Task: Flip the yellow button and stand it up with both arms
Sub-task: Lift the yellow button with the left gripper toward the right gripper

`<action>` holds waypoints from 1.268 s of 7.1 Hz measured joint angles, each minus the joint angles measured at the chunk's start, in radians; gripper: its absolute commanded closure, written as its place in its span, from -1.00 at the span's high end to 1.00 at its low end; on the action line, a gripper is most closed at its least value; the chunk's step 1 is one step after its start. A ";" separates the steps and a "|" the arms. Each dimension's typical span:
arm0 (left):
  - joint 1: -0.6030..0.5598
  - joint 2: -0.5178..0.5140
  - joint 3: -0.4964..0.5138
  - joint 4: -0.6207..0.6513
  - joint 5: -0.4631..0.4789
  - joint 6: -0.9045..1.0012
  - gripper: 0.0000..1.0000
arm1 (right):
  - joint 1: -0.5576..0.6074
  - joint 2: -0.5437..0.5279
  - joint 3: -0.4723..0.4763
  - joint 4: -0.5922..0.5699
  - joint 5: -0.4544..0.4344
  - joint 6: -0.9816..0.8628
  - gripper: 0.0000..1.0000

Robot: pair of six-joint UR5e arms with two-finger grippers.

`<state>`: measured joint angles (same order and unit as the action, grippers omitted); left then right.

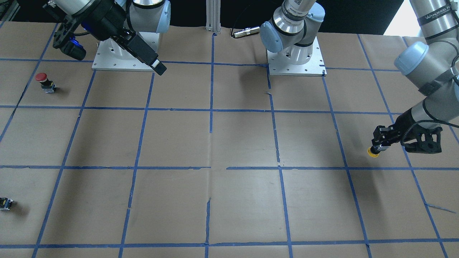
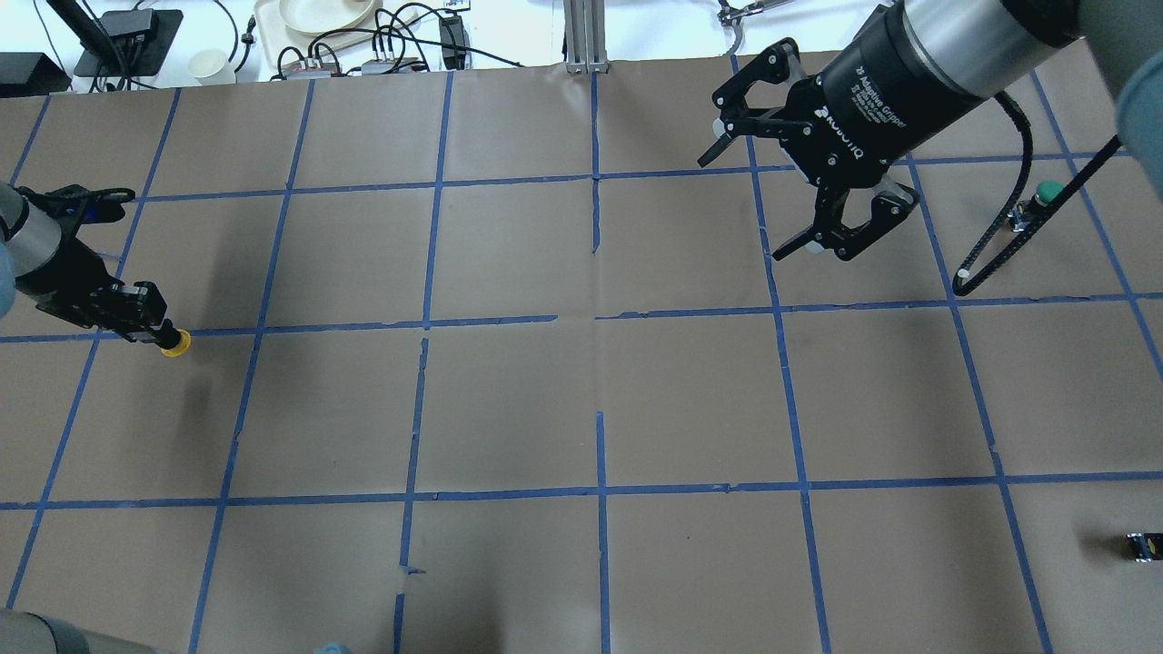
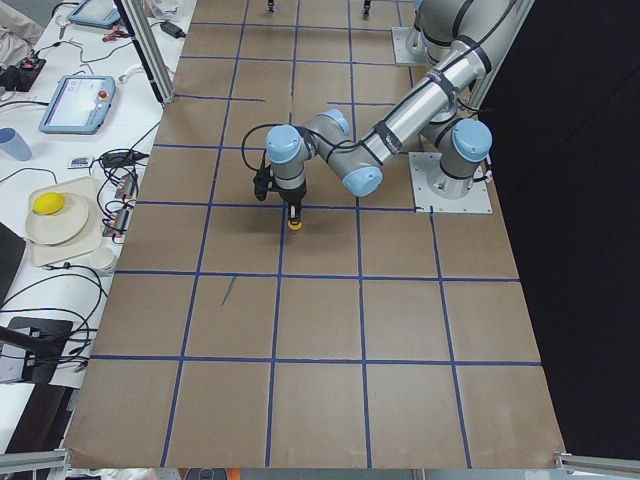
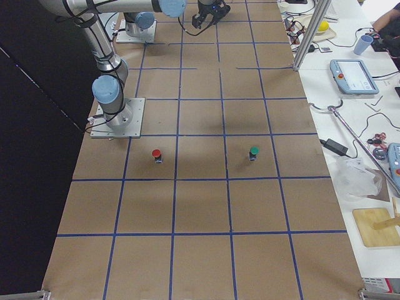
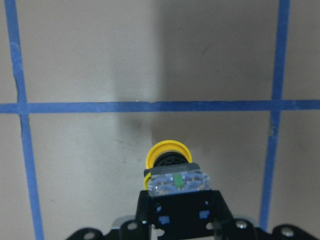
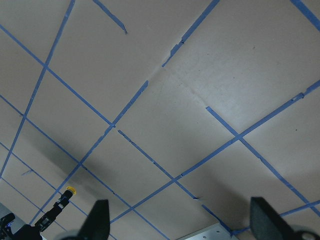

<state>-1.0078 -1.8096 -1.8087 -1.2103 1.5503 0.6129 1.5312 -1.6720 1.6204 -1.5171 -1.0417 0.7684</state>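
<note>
My left gripper [image 2: 153, 329] is shut on the yellow button [image 2: 175, 343] at the table's left side. It grips the black-and-grey body, and the yellow cap points away from the fingers, down toward the paper. The left wrist view shows the cap [image 5: 167, 152] past the clear-fronted body, between the fingers. The front view shows the button [image 1: 373, 153] low over the table; I cannot tell whether it touches. My right gripper [image 2: 743, 209] is open and empty, high over the far right of the table, and its fingertips [image 6: 97, 220] frame the right wrist view.
A red-capped button [image 1: 45, 81] stands near the right arm's base. A green-capped button [image 2: 1045, 193] stands at the far right. The brown paper table [image 2: 581, 409] carries a blue tape grid.
</note>
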 measured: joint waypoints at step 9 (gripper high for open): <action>-0.432 0.256 0.095 -0.609 -1.187 -0.107 -0.82 | -0.065 0.027 0.021 -0.002 0.361 0.093 0.99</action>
<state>-1.4399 -1.5540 -1.7138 -1.8195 0.3637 0.5061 1.4659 -1.6447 1.6416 -1.5191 -0.6811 0.8610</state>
